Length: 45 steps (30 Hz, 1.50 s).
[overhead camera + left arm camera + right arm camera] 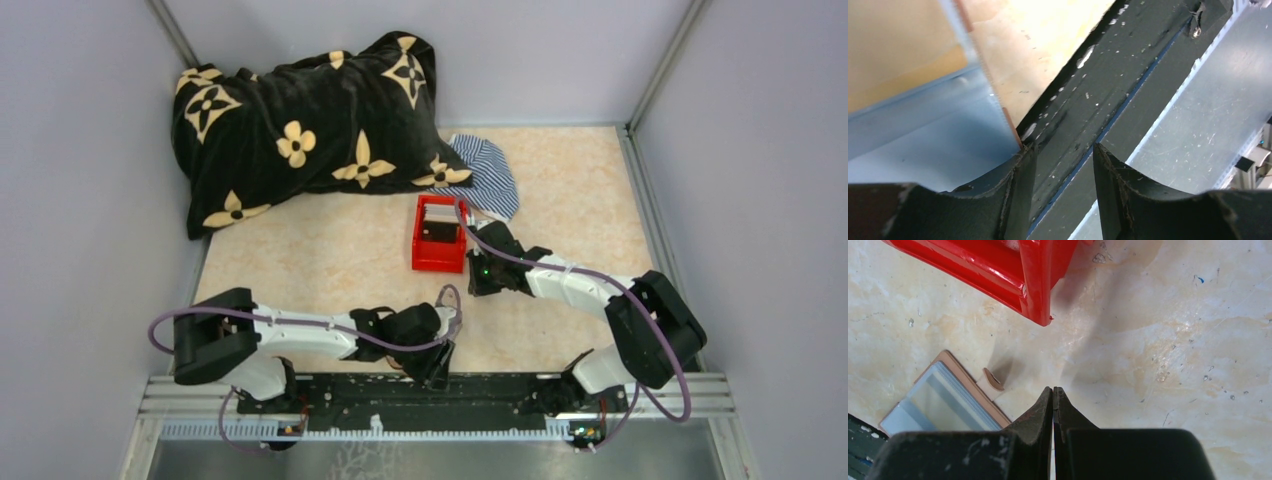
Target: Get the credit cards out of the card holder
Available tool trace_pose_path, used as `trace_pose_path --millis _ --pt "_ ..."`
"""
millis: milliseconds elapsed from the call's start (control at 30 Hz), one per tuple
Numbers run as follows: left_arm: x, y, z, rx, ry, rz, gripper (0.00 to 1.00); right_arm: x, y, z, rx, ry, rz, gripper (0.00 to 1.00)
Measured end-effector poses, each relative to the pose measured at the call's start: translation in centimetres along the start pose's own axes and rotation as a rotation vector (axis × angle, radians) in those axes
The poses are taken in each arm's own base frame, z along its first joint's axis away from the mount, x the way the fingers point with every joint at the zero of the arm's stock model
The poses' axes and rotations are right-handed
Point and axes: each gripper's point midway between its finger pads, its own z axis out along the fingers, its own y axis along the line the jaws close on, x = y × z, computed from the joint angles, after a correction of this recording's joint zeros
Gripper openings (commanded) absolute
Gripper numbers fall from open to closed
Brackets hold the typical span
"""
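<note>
Now | left tool [1063, 150] parted halfway, empty | right tool [1053, 390] closed, empty, beside card holder [943, 400]

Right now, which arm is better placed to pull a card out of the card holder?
Probably left: the left pincer is open at the card holder's edge; the right pincer is shut over bare table beside it.
</note>
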Motion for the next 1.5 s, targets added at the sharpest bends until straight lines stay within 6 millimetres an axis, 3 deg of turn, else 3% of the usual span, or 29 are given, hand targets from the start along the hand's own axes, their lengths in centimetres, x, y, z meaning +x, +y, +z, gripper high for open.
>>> trace_pose_path --millis 167,567,700,800,900,1067,1267,1500 --pt "-0.2 1.7 -1.1 -0.011 -0.004 -0.102 0.52 0.0 0.1 0.0 -0.004 0.001 0.000 0.00" --pt "-3.5 9.9 -5.1 -0.235 -0.176 -0.292 0.52 -0.3 1.1 -0.8 -0.054 -0.013 -0.003 0.00" --pt "-3.6 10.1 -5.7 -0.254 -0.187 -0.271 0.51 -1.7 2.5 -2.7 -0.102 -0.086 -0.020 0.00" --pt "-4.6 9.3 -6.7 -0.224 -0.236 -0.244 0.51 -2.3 3.9 -3.5 -0.139 -0.112 -0.042 0.00" --pt "-6.9 7.5 -8.3 -0.154 -0.346 -0.205 0.51 -2.0 5.1 -3.0 -0.161 -0.098 -0.058 0.00" --pt "-10.0 5.7 -10.1 -0.077 -0.482 -0.174 0.52 0.2 6.2 -1.1 -0.181 -0.026 -0.054 0.00" --pt "-10.9 7.1 -9.5 -0.069 -0.483 -0.249 0.52 3.1 5.6 0.3 -0.166 0.048 -0.029 0.00" --pt "-10.4 8.4 -9.2 -0.043 -0.477 -0.328 0.52 3.5 5.8 0.5 -0.173 0.051 -0.029 0.00"
